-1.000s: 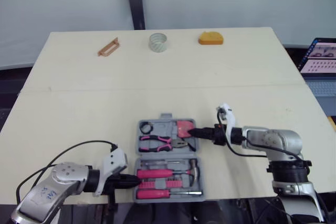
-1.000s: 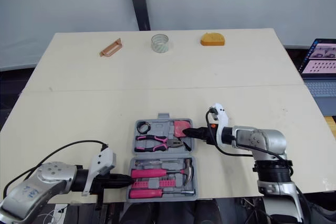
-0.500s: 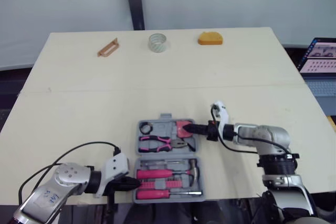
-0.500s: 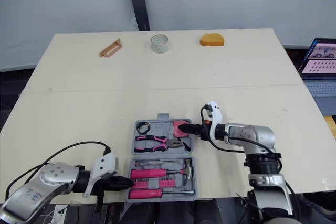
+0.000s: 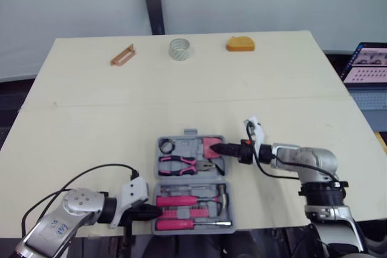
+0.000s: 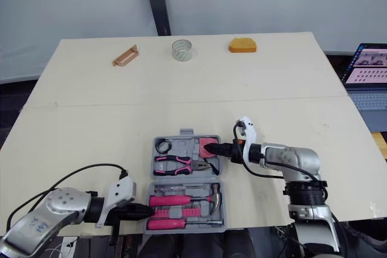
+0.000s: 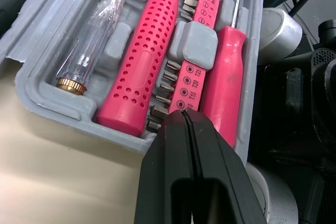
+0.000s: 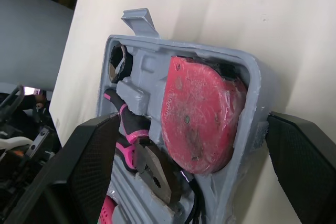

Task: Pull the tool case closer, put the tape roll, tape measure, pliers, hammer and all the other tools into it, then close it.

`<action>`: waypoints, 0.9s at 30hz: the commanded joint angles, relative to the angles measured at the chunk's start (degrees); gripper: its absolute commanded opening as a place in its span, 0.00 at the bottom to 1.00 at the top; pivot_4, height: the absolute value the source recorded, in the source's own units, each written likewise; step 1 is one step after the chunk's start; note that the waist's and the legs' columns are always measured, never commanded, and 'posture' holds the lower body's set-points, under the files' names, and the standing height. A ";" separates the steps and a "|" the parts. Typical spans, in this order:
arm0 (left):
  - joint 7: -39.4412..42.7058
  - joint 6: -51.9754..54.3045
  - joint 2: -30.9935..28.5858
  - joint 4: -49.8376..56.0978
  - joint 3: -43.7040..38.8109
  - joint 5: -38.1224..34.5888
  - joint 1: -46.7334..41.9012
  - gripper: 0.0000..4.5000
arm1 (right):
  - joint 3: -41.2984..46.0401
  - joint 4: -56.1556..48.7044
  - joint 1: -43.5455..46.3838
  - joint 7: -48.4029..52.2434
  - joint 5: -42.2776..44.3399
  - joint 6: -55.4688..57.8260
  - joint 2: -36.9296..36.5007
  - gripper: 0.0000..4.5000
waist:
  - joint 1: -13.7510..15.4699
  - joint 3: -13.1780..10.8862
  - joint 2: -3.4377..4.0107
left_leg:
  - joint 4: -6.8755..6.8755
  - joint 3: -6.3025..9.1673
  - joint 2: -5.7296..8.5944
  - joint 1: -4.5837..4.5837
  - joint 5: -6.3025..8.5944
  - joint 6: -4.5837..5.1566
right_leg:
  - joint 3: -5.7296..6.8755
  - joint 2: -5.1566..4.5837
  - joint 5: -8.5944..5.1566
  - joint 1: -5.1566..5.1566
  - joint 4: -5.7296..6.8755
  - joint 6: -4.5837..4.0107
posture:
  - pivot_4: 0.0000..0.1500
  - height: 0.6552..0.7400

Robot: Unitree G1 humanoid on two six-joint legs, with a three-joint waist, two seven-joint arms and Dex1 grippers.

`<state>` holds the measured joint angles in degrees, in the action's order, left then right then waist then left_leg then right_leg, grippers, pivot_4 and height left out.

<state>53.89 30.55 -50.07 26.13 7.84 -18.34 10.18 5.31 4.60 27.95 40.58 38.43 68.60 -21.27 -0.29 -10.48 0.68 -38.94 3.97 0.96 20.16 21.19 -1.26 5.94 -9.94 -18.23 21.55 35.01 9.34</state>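
The grey tool case [image 5: 191, 132] lies open near the table's front edge. Its far half holds a pink tape measure [image 5: 210, 145], pliers [image 5: 184, 162] and a small black roll [image 5: 167, 147]. The near half holds a pink hammer [image 5: 193, 200], screwdrivers [image 5: 193, 224] and a bit holder [image 7: 193, 77]. My right gripper [image 5: 219, 148] is open at the case's right edge, its fingers [image 8: 302, 156] straddling the wall beside the tape measure [image 8: 202, 114]. My left gripper [image 5: 156, 211] is shut, its tip at the left rim of the near half, over the bit holder.
At the table's far edge sit a translucent tape roll [image 5: 179, 49], an orange block [image 5: 240, 43] and a flat brown tool [image 5: 122, 55]. A laptop [image 5: 366, 64] stands off the table's right side. The case's near half reaches the table's front edge.
My right arm's elbow has shifted a little while its gripper stays at the case's right edge. The left gripper and the case have hardly moved.
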 commanded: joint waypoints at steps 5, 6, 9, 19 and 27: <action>-1.60 1.73 1.76 -1.88 -1.19 -0.29 0.33 0.00 | 0.38 -3.12 1.21 2.11 3.42 -0.10 0.82 0.98 | -0.01 0.00 0.00 | -0.01 -0.01 -0.01 0.00 0.00 0.00 | 0.00 0.01 0.00 0.00 0.00 0.00 | 1.00 1.00; -1.66 1.81 1.87 -1.87 -1.17 -0.26 0.27 0.00 | 0.37 -3.37 1.46 2.12 3.52 -0.14 0.65 0.98 | -0.02 0.00 0.00 | -0.01 -0.01 -0.01 0.00 0.00 0.00 | 0.00 0.01 0.00 0.00 0.00 0.00 | 1.00 1.00; -1.77 1.98 2.13 -2.03 -1.11 -0.28 0.01 0.00 | 0.39 -4.50 1.90 2.40 4.32 0.31 -0.03 0.98 | 0.00 0.00 0.00 | -0.01 -0.01 -0.02 0.01 0.00 0.00 | 0.00 0.02 0.00 0.01 0.00 0.00 | 1.00 1.00; -2.63 2.92 3.51 -2.53 -1.21 -1.03 -0.21 0.00 | -0.70 -8.50 1.94 3.92 6.96 1.88 -2.74 0.98 | 0.03 0.00 0.01 | -0.03 -0.01 -0.02 0.01 0.00 0.00 | -0.02 0.02 0.00 0.01 0.00 0.00 | 1.00 1.00; -3.21 2.49 4.47 -3.01 -1.23 -0.84 0.12 0.00 | -1.40 -11.35 2.24 5.80 9.00 2.73 -4.97 0.98 | 0.07 0.00 0.01 | -0.03 -0.02 -0.02 0.01 0.00 0.00 | -0.02 0.02 0.00 0.01 0.00 0.00 | 1.00 1.00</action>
<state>51.82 32.62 -45.74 24.17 7.15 -19.87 9.52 4.23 -3.88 29.11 44.50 44.80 71.22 -26.17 -0.22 -10.48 0.68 -38.96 3.95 0.94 20.17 21.19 -1.26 5.92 -9.92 -18.23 21.56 35.00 9.34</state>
